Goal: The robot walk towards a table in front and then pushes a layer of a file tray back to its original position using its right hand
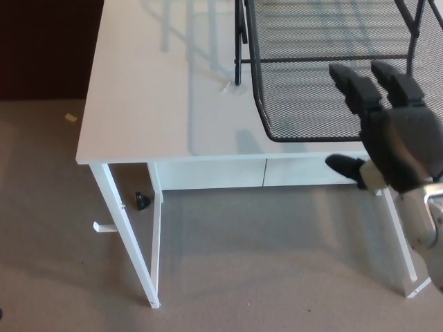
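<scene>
one right hand (398,142), one mesh tray (304,83), one table (152,104)

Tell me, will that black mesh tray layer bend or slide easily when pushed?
The mesh tray layer looks like rigid wire with a solid rim, so it probably stays stiff. Mostly holes, it is likely light. On the smooth white table, the whole rack might shift when the right hand pushes.
</scene>
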Available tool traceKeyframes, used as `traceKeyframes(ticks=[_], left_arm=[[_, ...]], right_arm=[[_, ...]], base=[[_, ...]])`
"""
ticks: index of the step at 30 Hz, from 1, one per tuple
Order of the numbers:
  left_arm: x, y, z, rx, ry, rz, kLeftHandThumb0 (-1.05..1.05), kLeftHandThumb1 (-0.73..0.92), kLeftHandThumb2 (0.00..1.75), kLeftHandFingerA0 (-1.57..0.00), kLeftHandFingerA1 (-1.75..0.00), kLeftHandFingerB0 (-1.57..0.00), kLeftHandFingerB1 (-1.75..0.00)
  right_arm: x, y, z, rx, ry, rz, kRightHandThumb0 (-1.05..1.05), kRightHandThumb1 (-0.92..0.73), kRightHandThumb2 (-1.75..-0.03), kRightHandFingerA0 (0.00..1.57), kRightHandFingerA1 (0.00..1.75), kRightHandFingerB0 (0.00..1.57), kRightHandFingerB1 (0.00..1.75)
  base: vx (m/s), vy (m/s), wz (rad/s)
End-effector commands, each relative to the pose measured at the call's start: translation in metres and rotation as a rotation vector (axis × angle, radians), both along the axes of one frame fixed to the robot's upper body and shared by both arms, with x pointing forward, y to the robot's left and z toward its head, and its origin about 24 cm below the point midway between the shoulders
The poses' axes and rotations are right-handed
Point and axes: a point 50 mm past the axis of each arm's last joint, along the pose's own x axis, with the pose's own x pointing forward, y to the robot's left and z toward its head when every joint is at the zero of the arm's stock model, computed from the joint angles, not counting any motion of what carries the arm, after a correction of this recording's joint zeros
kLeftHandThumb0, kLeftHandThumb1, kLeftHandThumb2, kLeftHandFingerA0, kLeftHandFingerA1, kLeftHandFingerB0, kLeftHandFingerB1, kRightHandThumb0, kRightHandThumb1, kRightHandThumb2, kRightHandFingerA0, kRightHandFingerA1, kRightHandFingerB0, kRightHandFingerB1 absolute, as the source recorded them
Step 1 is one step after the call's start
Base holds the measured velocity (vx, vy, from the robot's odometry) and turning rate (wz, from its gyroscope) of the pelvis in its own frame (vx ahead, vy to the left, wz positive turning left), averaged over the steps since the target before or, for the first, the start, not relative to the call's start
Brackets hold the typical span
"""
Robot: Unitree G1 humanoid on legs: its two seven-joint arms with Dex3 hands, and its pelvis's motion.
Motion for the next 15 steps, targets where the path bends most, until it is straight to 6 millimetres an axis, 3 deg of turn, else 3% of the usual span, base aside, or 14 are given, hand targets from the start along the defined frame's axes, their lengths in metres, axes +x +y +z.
traceKeyframes(ticks=[1,4,5,15], left_arm=[[0.000,0.004,0.003,0.018,0.014,0.007,-0.11,0.44,0.53,-0.59,-0.51,-0.43,-0.41],[0.001,0.005,0.003,0.011,0.014,0.010,-0.09,0.46,0.53,-0.57,-0.51,-0.43,-0.41],[0.001,0.004,0.003,-0.003,0.010,0.008,0.00,0.52,0.55,-0.56,-0.52,-0.43,-0.42],[0.002,0.003,0.005,-0.030,0.006,0.017,0.03,0.55,0.56,-0.57,-0.53,-0.45,-0.42]], right_arm=[[0.014,-0.002,0.009,-0.004,-0.017,-0.020,-0.55,-0.52,-0.63,0.06,0.22,0.09,0.21],[0.020,0.000,0.015,-0.002,-0.033,-0.022,-0.55,-0.51,-0.63,0.07,0.22,0.09,0.22],[0.023,0.002,0.018,-0.006,-0.041,-0.020,-0.56,-0.39,-0.77,0.00,0.25,0.05,0.26],[0.046,0.009,0.022,-0.029,0.016,-0.058,-0.61,-0.40,-0.75,0.04,0.20,0.05,0.20]], base=[[0.00,0.000,0.00],[0.00,0.000,0.00],[0.00,0.000,0.00],[0.00,0.000,0.00]])
